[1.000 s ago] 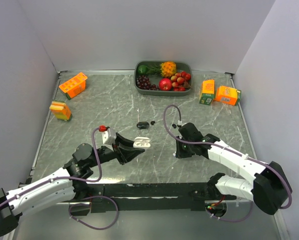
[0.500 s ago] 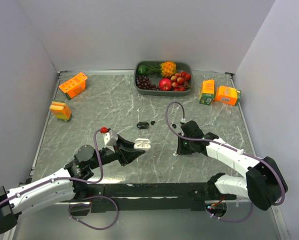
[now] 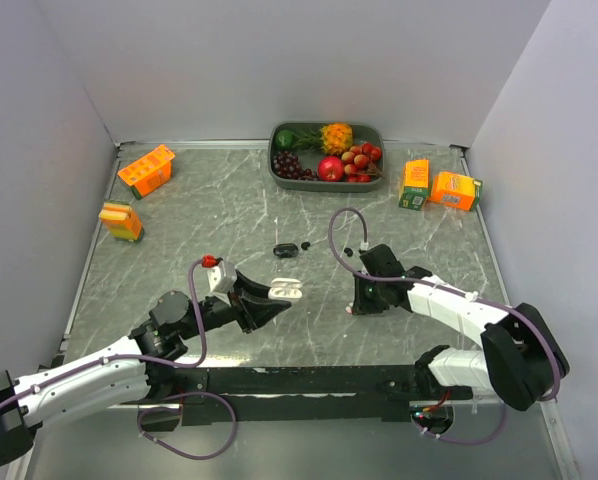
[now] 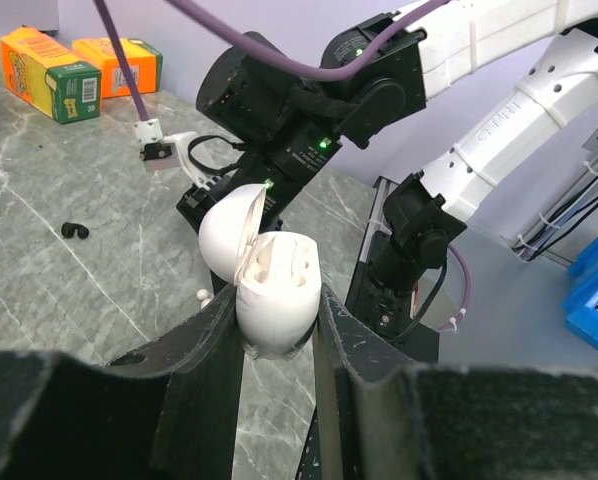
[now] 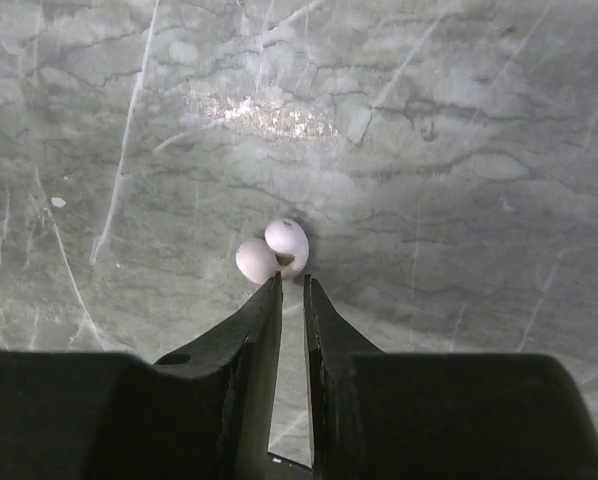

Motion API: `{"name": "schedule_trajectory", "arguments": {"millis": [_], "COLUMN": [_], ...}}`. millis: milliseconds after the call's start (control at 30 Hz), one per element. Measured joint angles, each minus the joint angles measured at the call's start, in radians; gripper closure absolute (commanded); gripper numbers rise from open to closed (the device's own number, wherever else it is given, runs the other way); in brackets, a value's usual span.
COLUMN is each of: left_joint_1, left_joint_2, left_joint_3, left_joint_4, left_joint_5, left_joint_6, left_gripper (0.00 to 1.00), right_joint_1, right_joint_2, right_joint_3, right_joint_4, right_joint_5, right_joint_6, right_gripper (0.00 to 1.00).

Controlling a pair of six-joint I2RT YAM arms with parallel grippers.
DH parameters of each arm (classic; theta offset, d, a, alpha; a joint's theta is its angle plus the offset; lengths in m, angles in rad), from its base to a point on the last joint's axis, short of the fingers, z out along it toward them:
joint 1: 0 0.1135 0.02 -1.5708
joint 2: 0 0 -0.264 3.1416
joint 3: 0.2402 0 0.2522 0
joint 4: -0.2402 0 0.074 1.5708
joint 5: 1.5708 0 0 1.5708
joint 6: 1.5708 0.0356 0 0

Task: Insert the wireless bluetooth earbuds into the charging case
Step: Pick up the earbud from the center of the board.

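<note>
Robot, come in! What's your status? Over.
Left gripper shut on open white case. Right gripper nearly closed at white earbuds, grip unclear. Nothing blocking.

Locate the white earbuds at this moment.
The white earbuds lie together on the table, just beyond the right hand, in the right wrist view.

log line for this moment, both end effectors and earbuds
left end effector: shut on white charging case, lid open, empty | right end effector: tips at white earbuds on table, grip unclear | stage: earbuds not in case
</note>
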Motion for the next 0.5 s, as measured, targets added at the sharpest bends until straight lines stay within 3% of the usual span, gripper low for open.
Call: {"name": "schedule_trajectory", "arguments": {"millis": [500], "left_joint_1": [-0.012], "left_joint_2": [0.008], "left_joint_3": [-0.002], "left_joint_4": [-0.001], "left_joint_5": [-0.011], "left_joint_6": [0.0], "left_gripper": [0.99], "right_joint_1": [-0.005], "right_joint_2": [0.068], "right_joint_3": [0.012], "right_joint_4": [0.061], "right_joint_5": [-0.078], "right_joint_6": [0.001], "right_gripper": [0.71]}}
